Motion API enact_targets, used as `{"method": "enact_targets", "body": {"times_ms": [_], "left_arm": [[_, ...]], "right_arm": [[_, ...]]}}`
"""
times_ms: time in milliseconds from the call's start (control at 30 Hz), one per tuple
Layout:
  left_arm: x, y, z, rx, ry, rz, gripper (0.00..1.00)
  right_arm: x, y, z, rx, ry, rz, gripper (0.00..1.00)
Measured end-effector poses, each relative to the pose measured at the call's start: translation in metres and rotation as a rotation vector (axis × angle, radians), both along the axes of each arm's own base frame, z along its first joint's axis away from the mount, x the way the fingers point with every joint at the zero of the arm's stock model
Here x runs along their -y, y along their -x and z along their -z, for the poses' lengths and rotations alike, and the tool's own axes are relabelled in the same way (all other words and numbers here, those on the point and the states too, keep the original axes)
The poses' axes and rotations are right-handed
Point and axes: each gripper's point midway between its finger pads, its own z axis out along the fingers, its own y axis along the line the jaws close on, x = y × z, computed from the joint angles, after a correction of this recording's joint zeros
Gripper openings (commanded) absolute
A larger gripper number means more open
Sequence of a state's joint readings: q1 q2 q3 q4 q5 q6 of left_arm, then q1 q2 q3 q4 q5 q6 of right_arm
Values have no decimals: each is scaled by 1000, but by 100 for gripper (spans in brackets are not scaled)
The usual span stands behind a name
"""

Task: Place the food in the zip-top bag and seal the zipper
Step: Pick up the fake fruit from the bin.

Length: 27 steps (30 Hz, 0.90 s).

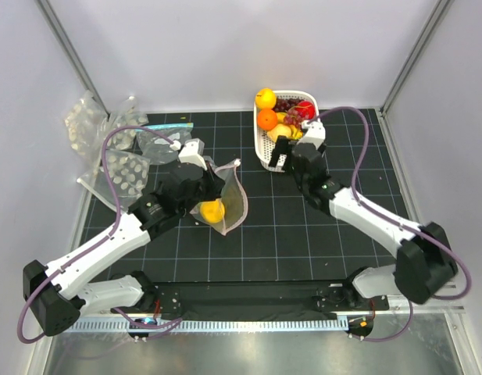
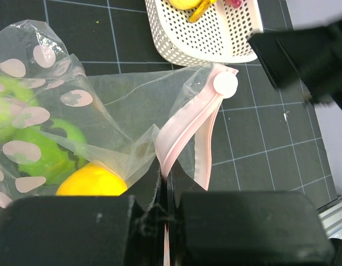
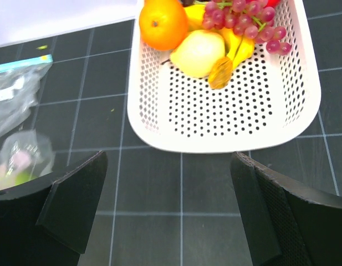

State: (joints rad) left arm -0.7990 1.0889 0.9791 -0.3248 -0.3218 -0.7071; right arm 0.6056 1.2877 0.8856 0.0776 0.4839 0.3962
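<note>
Left gripper (image 2: 165, 191) clamped on the zipper (image 2: 187, 130); right gripper (image 3: 171, 208) spread wide.
The left wrist view shows that pinch. The top view places the zip-top bag (image 1: 231, 199), yellow fruit (image 1: 212, 211) inside, left of the basket (image 1: 265, 150).

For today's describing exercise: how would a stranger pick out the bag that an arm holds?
On the black mat, look left of the white basket. The bag there is gripped by the left pincer. Unlike the bags heaped at the left edge, it is held up, with a yellow fruit inside.
</note>
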Motion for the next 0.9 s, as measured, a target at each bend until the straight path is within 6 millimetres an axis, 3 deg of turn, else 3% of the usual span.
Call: {"method": "enact_targets", "body": {"times_ms": [167, 367, 467, 600, 900], "left_arm": [[0, 0, 1, -8, 8, -4, 0], [8, 7, 3, -43, 58, 22, 0], [10, 10, 4, -55, 74, 28, 0], [8, 12, 2, -49, 84, 25, 0], [-1, 11, -6, -17, 94, -6, 0]], "right_arm": [[0, -48, 13, -49, -3, 61, 100], [17, -86, 32, -89, -30, 118, 100], [20, -115, 35, -92, -39, 137, 100], [13, -150, 39, -80, -57, 127, 100], [-20, -205, 77, -95, -75, 61, 100]]}}
